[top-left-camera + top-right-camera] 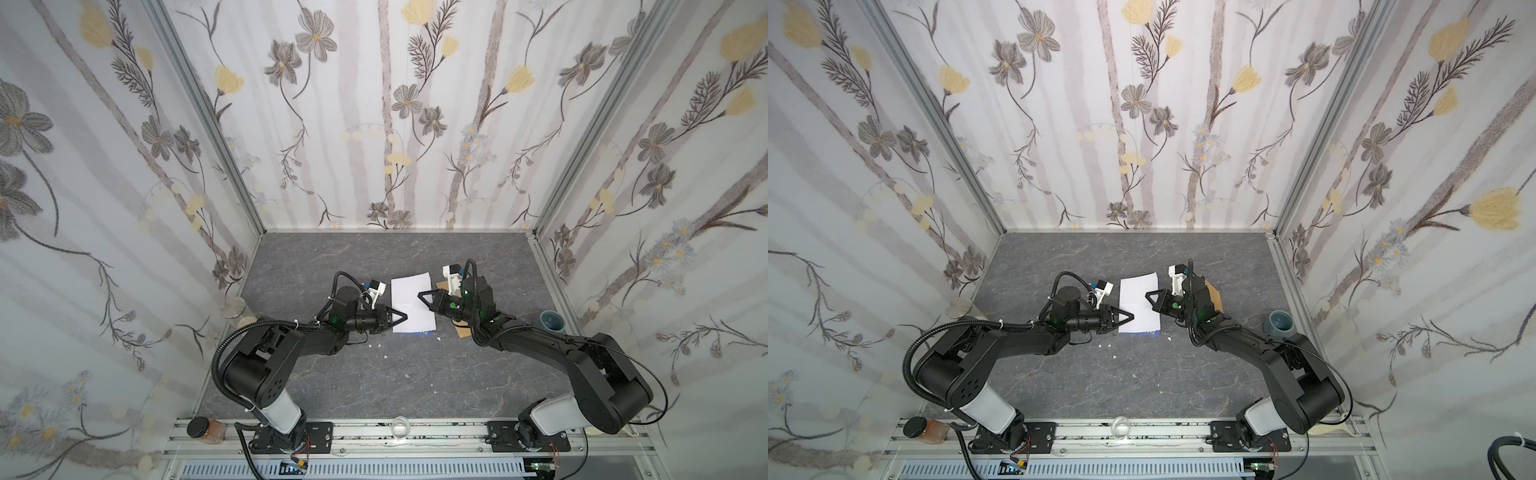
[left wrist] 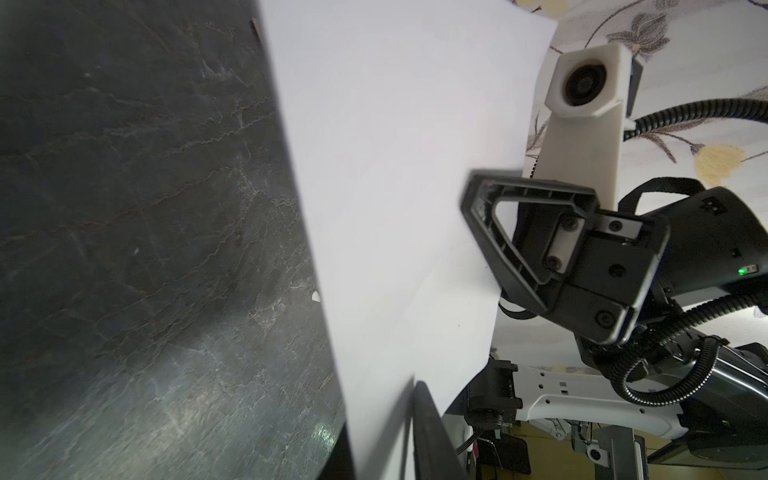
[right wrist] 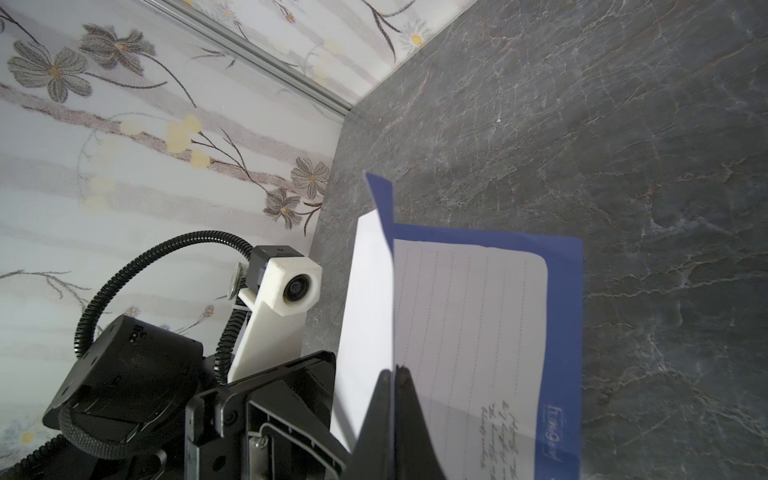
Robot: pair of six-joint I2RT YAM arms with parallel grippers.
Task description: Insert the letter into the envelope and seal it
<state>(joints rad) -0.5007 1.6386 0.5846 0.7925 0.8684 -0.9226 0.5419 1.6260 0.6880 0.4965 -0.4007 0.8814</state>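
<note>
You have open desk [image 1: 374,382] in front of and behind the letter [image 1: 411,303]; walls well clear. One letter, mid-desk, white back up, blue edge on the near side, spanning two claws. Right claw [image 1: 419,295] is clamped on its right edge. Left claw [image 1: 405,318] straddles the near-left edge, jaws narrow; can't tell if it pinches. One envelope [image 1: 441,284], mostly hidden behind the right arm, just right of the letter. One cup [image 1: 552,321] by the right wall. A few white scraps [image 1: 385,356].
</note>
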